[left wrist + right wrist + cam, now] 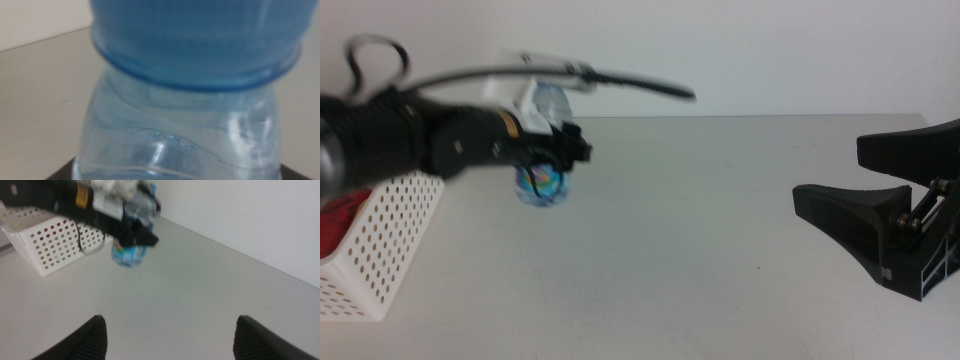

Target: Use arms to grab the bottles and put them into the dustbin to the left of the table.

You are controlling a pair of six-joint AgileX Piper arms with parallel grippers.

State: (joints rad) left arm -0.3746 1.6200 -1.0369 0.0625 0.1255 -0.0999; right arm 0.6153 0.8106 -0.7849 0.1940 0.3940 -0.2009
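Right of the dustbin [380,240], the water bottle [542,185] is pinched upright by the left gripper [565,150]; right gripper [880,200] is spread, well apart.

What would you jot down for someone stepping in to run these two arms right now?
Left hand: shut on the water bottle, held in the air just right of the bin, not yet over it.
Right hand: open, holding nothing, waiting at the table's right side.
Done: something red already lies in the bin; I cannot tell what it is.
Left: carry the bottle over the bin and let go. No other bottles show on the table.
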